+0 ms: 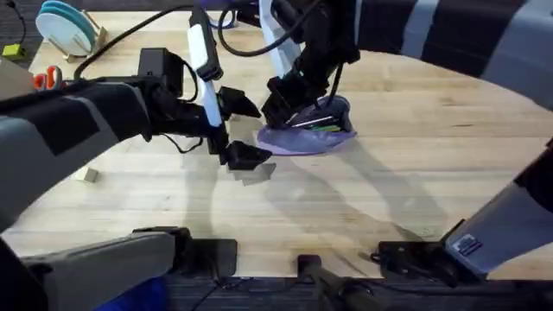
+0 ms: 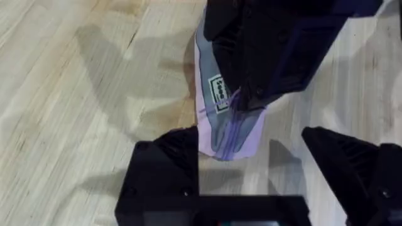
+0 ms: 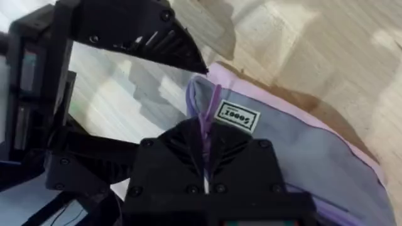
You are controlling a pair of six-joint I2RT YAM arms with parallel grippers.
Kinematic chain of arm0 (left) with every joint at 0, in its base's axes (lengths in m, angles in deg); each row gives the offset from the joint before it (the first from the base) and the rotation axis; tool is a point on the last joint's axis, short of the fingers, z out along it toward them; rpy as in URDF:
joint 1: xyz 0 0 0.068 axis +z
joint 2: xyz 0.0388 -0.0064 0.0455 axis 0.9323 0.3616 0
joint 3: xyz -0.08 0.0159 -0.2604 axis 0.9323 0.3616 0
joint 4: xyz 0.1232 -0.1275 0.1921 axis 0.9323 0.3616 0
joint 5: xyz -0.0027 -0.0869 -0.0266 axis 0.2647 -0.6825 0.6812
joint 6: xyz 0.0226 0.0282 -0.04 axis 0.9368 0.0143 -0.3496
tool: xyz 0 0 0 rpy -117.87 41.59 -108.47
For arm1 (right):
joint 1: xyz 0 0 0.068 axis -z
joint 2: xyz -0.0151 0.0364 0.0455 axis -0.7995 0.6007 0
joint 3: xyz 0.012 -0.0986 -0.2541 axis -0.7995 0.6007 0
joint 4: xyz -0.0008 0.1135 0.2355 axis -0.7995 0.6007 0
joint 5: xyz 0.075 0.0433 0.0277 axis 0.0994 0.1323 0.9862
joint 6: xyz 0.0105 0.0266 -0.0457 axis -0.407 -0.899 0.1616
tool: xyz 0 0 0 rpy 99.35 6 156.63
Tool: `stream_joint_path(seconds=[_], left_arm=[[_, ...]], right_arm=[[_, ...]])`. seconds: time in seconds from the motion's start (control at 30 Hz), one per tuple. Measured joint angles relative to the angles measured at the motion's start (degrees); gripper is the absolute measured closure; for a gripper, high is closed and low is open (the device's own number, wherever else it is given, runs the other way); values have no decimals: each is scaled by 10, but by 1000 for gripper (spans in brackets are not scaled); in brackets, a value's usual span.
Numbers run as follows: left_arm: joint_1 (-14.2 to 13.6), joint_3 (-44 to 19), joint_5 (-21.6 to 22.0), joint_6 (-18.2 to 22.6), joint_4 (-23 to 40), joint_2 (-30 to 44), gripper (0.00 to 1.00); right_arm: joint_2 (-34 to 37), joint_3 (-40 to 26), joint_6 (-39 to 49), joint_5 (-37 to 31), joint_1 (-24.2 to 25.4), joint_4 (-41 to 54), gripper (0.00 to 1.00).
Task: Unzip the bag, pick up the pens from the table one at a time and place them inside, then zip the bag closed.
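Bag (image 1: 307, 136): lavender pouch lying near the middle of the table (image 1: 415, 181), toward its far edge. Right gripper (image 1: 289, 108): fingers pinched together on the bag's zipper pull at its end. Left gripper (image 1: 240, 130): fingers spread wide, just beside that same end.

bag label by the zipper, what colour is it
White with dark lettering, a small label on the lavender bag; clearest in the right wrist view.

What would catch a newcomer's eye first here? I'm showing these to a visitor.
The lavender bag at the table's middle, with the right hand shut on its zipper end. Just left of it, the left hand hangs open, its fingers either side of the bag's end.
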Motion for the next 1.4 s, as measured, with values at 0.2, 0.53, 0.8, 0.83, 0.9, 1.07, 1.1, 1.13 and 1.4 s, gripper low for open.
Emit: stream_joint_path(seconds=[0.2, 0.53, 0.8, 0.83, 0.9, 1.07, 1.1, 1.13, 1.4], left_arm=[[0, 0, 0, 0, 0, 0, 7], [0, 0, 0, 0, 0, 0, 7], [0, 0, 0, 0, 0, 0, 7], [0, 0, 0, 0, 0, 0, 7], [0, 0, 0, 0, 0, 0, 7], [0, 0, 0, 0, 0, 0, 7], [0, 0, 0, 0, 0, 0, 7], [0, 0, 0, 0, 0, 0, 7], [0, 0, 0, 0, 0, 0, 7]], right_arm=[[0, -1, 0, 0, 0, 6, 970], [-16, -3, 0, 2, 14, 16, 970], [-75, -3, 0, -10, 42, 23, 970], [-79, -3, 0, -12, 43, 23, 970], [-88, -3, 0, -16, 43, 24, 970], [-99, -3, 0, -17, 43, 24, 970], [-99, -3, 0, -17, 43, 24, 970], [-99, -3, 0, -17, 43, 24, 970], [-99, -3, 0, -17, 44, 24, 970]])
